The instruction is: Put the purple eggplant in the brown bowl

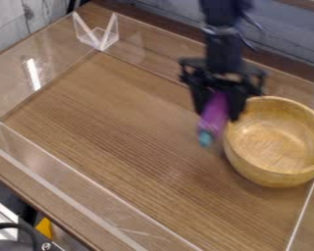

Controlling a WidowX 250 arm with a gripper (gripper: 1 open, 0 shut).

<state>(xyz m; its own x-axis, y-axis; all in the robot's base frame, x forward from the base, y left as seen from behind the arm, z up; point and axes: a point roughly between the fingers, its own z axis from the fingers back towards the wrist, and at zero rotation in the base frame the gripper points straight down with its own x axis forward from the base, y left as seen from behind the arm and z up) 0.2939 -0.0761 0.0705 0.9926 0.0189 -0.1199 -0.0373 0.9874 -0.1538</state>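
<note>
Purple and glossy, the one purple eggplant (214,116) hangs clamped between the black fingers (199,93) of the tool (219,98), its body tilted and its teal-green stem cap pointing down toward the counter (107,127). The tool points almost straight down from a dark arm (226,29) that enters at the top edge, and its jaws are drawn in narrow around the upper part of the eggplant, so only the lower half of the fruit and its cap stick out beneath them. The eggplant is lifted clear of the wood surface; a soft shadow lies under it.

In this single camera view, the eggplant sits just to the left of the brown bowl (273,167), with its cap end close to the bowl's near-left rim but outside it. Whether the cap touches the rim cannot be told from this angle. The bowl is one light-tan wooden piece with thick walls and visible grain, standing upright near the right edge of the counter.

The counter is dark wood-grain, ringed by clear plastic walls (42,69). One small clear triangular stand (97,29) sits at the far left corner, well apart from the tool and the bowl.

Counted: one eggplant, one bowl, one tool, one clear stand.
</note>
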